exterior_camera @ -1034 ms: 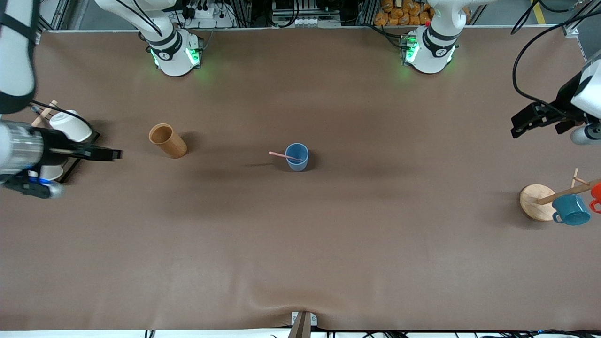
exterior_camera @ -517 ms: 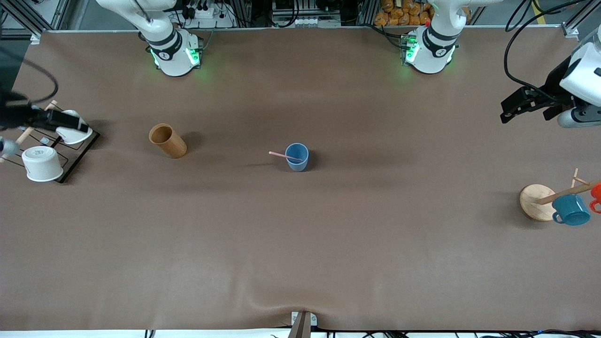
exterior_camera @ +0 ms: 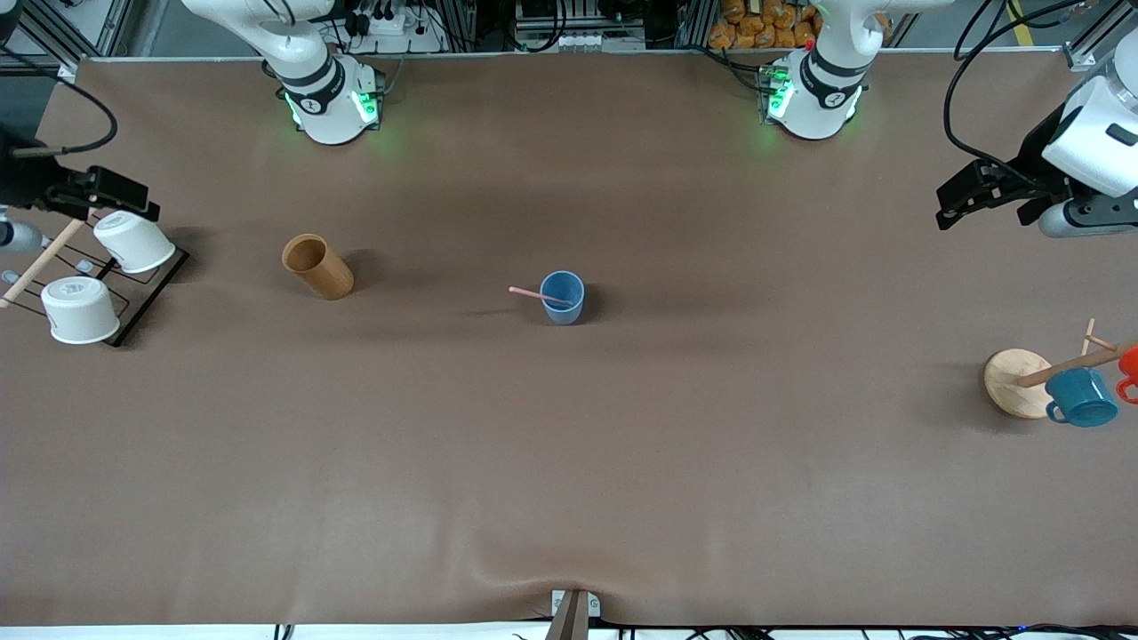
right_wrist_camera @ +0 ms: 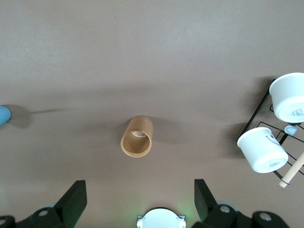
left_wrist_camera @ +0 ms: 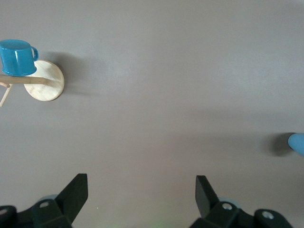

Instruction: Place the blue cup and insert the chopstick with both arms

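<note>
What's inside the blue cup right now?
The chopstick stands in the blue cup, leaning over the rim toward the right arm's end of the table. Its lower end is hidden by the cup wall. Nothing else shows inside.

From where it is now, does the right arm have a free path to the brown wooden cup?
Probably yes. The right claw hangs open over the rack of white cups, and only bare table lies between it and the brown wooden cup.
</note>
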### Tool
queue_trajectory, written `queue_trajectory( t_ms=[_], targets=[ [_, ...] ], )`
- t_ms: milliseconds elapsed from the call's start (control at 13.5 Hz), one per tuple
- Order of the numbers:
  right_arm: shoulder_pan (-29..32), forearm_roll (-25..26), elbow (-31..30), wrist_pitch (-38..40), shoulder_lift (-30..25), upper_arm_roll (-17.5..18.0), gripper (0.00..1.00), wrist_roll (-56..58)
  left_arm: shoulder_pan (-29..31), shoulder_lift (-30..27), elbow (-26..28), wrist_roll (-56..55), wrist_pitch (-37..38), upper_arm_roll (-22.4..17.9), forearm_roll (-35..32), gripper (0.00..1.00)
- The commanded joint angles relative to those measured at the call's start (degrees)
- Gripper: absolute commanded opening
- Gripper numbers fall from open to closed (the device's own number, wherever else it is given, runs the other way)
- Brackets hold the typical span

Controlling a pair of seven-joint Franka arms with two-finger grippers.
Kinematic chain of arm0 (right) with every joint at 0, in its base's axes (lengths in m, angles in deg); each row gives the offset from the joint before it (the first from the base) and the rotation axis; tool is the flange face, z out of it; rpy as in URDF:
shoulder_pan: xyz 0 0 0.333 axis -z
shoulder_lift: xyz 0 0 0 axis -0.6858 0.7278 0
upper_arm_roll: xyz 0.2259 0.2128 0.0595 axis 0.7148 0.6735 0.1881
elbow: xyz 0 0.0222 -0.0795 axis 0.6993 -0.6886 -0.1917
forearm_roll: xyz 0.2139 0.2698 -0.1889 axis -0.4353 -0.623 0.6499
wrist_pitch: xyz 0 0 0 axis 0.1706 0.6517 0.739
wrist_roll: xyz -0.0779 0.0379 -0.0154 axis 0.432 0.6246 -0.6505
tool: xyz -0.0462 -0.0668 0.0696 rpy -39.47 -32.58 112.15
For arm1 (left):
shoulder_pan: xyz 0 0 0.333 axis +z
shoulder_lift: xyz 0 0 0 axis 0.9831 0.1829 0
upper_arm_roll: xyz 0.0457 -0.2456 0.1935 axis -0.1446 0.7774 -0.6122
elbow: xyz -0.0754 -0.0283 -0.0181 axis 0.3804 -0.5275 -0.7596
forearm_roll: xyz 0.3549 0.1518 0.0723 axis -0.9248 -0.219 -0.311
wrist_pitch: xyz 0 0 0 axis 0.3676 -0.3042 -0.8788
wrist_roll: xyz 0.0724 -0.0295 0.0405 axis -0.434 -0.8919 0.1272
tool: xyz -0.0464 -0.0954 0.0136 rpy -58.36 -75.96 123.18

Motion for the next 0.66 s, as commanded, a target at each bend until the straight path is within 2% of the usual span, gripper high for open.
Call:
queue_trajectory(
  t_ms=[0, 148, 369, 591],
  targets=[
    [-1.1, 1.5, 6.6, 2.8, 3.4, 0.6, 1.00, 1.1, -0.9, -1.6, 1.3, -0.4, -0.3, -0.8, 0.3, 1.00],
    [-1.7, 1.6, 6.9, 2.5, 3.4, 1.0, 1.00, 1.2, -0.8, -1.7, 1.3, -0.4, -0.3, -0.8, 0.3, 1.00],
    [-1.1, 2.0, 10.4, 2.9, 3.8, 1.1, 1.00, 0.8, -1.0, -2.1, 1.6, -0.4, -0.1, -0.7, 0.4, 1.00],
    [1.8, 1.4, 8.6, 2.5, 2.0, 1.7, 1.00, 1.4, -1.5, -3.0, 2.6, -0.4, -0.1, -0.8, 0.5, 1.00]
  ],
)
